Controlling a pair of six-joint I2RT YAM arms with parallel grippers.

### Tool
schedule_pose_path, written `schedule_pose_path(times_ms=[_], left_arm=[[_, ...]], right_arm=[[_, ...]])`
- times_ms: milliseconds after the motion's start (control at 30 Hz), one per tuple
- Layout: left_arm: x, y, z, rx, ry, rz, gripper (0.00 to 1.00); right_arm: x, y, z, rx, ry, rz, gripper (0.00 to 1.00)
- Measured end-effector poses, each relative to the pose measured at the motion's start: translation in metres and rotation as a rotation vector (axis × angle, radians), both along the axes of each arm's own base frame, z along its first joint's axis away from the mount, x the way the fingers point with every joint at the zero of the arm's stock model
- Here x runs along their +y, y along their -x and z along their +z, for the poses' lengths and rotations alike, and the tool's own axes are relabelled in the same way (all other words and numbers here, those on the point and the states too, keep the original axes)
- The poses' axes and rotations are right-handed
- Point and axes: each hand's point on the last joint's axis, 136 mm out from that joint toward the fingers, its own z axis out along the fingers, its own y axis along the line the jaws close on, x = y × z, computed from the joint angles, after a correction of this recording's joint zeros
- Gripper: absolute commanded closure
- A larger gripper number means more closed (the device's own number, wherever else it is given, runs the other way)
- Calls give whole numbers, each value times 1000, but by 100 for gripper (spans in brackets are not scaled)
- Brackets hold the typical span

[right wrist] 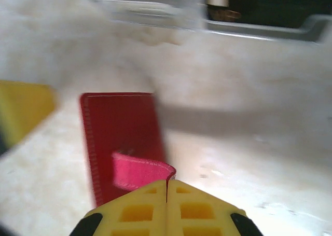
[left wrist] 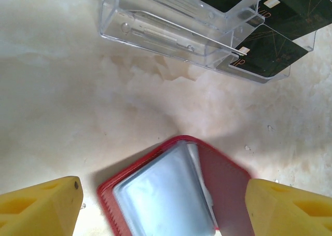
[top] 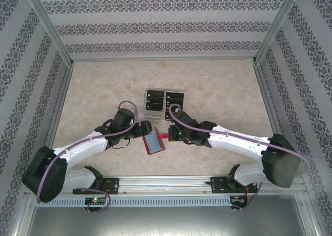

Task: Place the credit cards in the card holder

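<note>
Yellow fingers (left wrist: 39,207) of my left gripper (left wrist: 163,189) stand wide apart, straddling the one red card holder (left wrist: 223,179), gripping nothing. My right gripper (right wrist: 167,186) is pinched shut on its pink tab (right wrist: 140,172). From above, one clear tray (top: 155,113) holds what look like seven black credit cards (top: 174,97).

Open table (left wrist: 78,116) lies between clear tray (left wrist: 171,33) and card holder (left wrist: 228,179).

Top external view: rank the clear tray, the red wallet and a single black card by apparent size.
1. clear tray, largest.
2. red wallet, lying open, clearly smaller than the tray.
3. black card, smallest, one of several in the tray.
</note>
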Motion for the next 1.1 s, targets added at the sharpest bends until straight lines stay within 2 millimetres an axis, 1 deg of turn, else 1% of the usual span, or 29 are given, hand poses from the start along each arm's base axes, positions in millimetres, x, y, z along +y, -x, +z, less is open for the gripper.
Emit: schedule_pose_path(times_ms=[33, 67, 167, 233, 300, 333, 367, 400, 433, 533, 567, 600, 667, 767, 833, 967, 1033, 1067, 1100], left_arm=[[1, 0, 0, -1, -4, 3, 17], [2, 0, -1, -1, -10, 7, 17], [4, 1, -3, 7, -24, 10, 17], [6, 3, -5, 15, -34, 9, 17], [8, 4, -8, 23, -45, 8, 17], [8, 5, -9, 28, -52, 5, 17], [10, 6, -11, 33, -63, 4, 17], [10, 6, -13, 38, -72, 1, 17], [11, 7, -15, 44, -83, 0, 17], [13, 8, -18, 56, -101, -7, 17], [13, 9, -18, 57, -104, -10, 17], [13, 8, -18, 57, -107, -12, 17], [13, 8, -18, 56, -109, -15, 17], [12, 8, -19, 58, -110, -15, 17], [13, 8, -20, 62, -112, -15, 17], [13, 8, -22, 68, -115, -15, 16], [13, 8, -22, 68, -116, -15, 16], [13, 7, -22, 67, -117, -15, 16], [12, 6, -21, 63, -117, -13, 15]], right_arm=[[-9, 0, -8, 10, 17, -23, 100], [-24, 0, -20, 25, 47, -57, 100], [-56, 3, -47, 67, 113, -122, 100], [-71, 5, -59, 85, 145, -154, 100], [-77, 6, -65, 94, 163, -166, 100], [-79, 5, -68, 100, 171, -170, 91], [-79, 5, -70, 102, 176, -168, 79], [-79, 5, -71, 105, 179, -167, 71], [-79, 4, -72, 104, 179, -168, 65], [-79, 5, -72, 111, 181, -160, 58], [-79, 6, -71, 110, 178, -156, 58], [-78, 6, -69, 108, 173, -153, 58], [-76, 7, -59, 98, 147, -147, 57], [-68, 5, -30, 55, 85, -132, 57], [-56, 3, -5, 10, 30, -109, 56], [-30, 9, 27, -31, -33, -37, 58], [-15, 13, 37, -37, -56, 1, 58], [-9, 14, 39, -36, -62, 16, 59], [-2, 15, 39, -30, -65, 32, 62]])
